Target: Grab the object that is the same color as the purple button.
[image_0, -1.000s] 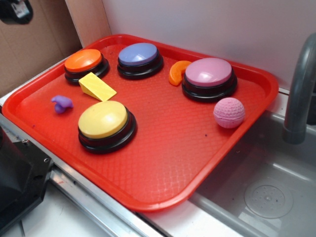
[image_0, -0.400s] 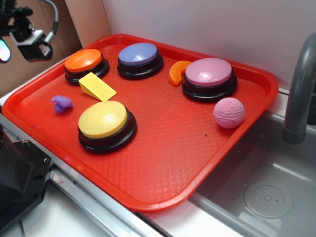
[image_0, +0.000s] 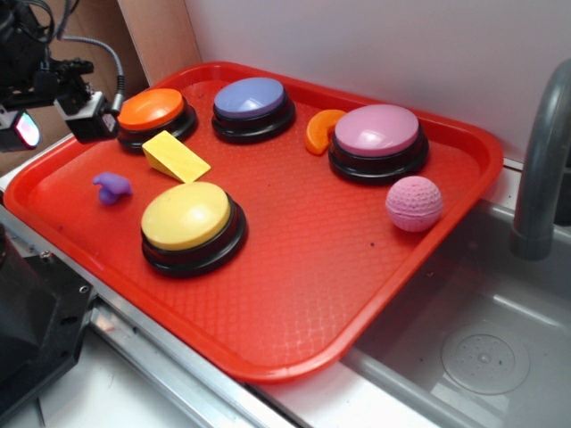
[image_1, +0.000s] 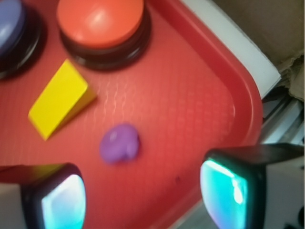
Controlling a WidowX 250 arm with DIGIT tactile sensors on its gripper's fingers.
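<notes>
End effector [image_1: 140, 191] was released — both fingers [image_1: 59, 198] sat wide apart at the bottom of the wrist frame, nothing between them. In the exterior view it hung at the upper left [image_0: 27, 129], above the tray's left edge. The object [image_1: 120, 143], a small purple lumpy piece, lay on the red tray [image_1: 200, 95] just above the gap between the fingers, untouched; in the exterior view it sat at left-centre [image_0: 112, 186], near the tray's left rim. A yellow wedge [image_1: 61, 105] lay up-left of it in the wrist frame, apart from it. Orange button [image_1: 101, 21] filled the top of the wrist frame, with the purple button [image_1: 9, 26] cut off at the upper left corner. Exterior view — purple button [image_0: 252, 100] at the tray's top, yellow button [image_0: 189, 218] right of the object, pink button [image_0: 377, 134] at upper right with an orange crescent piece [image_0: 319, 129] beside it, pink ball [image_0: 414, 203] at right, sink basin [image_0: 482, 348] at lower right.
</notes>
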